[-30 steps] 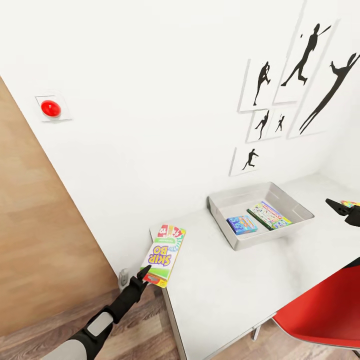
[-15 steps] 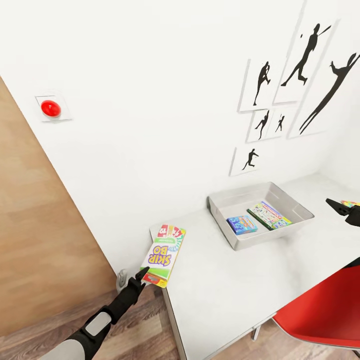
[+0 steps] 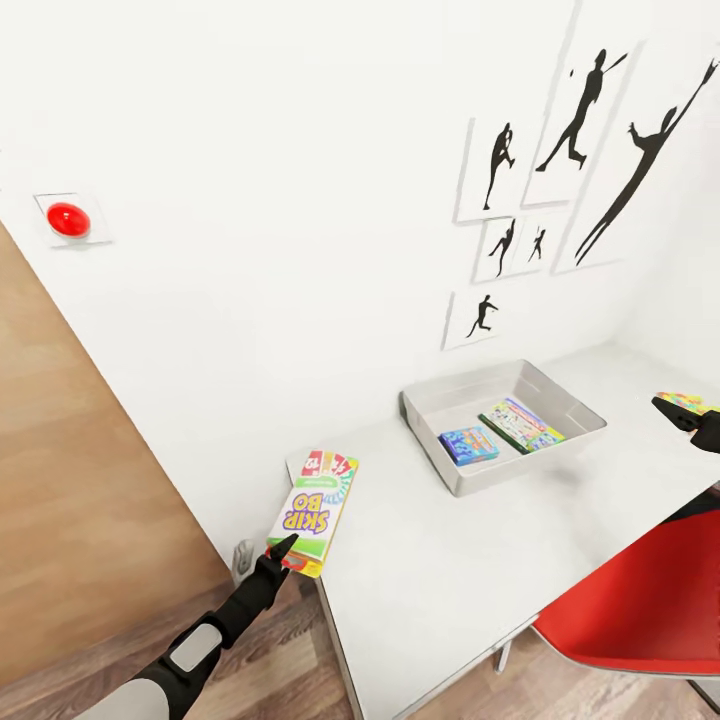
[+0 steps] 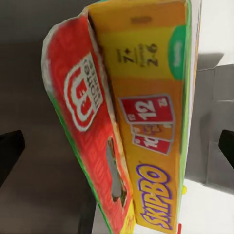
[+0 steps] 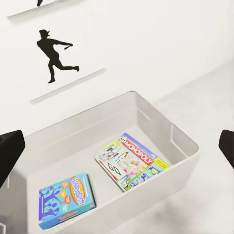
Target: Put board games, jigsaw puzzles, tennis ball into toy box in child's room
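The green-white Skip-Bo board game [image 3: 312, 508] with red ends is at the table's [image 3: 450, 560] left corner, overhanging the edge. My left gripper [image 3: 283, 545] is open at its near red end. In the left wrist view the box [image 4: 146, 122] stands between the spread fingers [image 4: 10, 151] without touching them. The grey toy box [image 3: 520, 476] holds a small blue board game [image 3: 468, 445] and a longer Monopoly board game [image 3: 520, 425]. My right gripper [image 3: 668, 407] hovers open to the right of the toy box. A jigsaw puzzle's edge [image 3: 686, 400] peeks out behind it.
A red chair [image 3: 640, 590] is pushed in at the table's front right. The white wall carries black athlete prints [image 3: 580, 110] above the toy box and a red round button [image 3: 67, 220] at the far left. Wood flooring [image 3: 280, 660] lies under my left arm.
The room has shifted a little to the left, so the camera has turned. The Skip-Bo box and the toy box keep their places relative to each other, but not to the grippers.
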### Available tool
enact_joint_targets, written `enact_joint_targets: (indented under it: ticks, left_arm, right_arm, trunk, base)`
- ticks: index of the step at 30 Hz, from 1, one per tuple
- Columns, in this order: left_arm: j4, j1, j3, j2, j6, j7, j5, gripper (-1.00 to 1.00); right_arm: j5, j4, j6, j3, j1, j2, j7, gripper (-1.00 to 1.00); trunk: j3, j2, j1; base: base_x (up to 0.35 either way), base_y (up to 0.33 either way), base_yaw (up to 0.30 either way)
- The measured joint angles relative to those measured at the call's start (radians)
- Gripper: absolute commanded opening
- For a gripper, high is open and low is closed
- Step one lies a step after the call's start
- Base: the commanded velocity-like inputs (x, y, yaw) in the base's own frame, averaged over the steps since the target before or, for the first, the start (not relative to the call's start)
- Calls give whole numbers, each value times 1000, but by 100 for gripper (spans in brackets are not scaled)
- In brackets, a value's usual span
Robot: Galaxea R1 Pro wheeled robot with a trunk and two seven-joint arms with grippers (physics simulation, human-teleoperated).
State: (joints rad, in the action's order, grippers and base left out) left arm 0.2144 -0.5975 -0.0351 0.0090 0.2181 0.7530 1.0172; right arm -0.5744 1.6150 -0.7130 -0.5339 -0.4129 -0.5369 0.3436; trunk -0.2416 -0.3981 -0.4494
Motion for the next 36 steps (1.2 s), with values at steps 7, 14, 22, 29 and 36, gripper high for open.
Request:
enact_joint_targets:
  ticks: [7,14,22,29,36]
  left_arm:
    - [4,-1,-1,-2,2,3,5,-100]
    - [5,-2,1,-1,-5,8,4,-100]
    - [10,-2,1,0,-11,60,2,-100]
    - [31,5,9,1,1,140,-8,-100]
    - [52,12,13,6,49,198,-12,-100]
  right_arm:
    - [0,0,0,0,0,0,0,100]
    - [0,0,0,1,0,0,0,100]
    - [0,0,2,0,0,2,0,100]
    - [0,0,7,5,0,6,0,100]
    - [0,0,10,6,1,6,1,100]
  trunk:
    - [0,0,0]
    - [0,0,0]
    - [0,0,0]
    - [0,0,0]
    - [0,0,0]
  base:
    - [0,0,-11]
    - [0,0,-1]
    - [0,0,0]
    - [0,0,0]
    - [0,0,0]
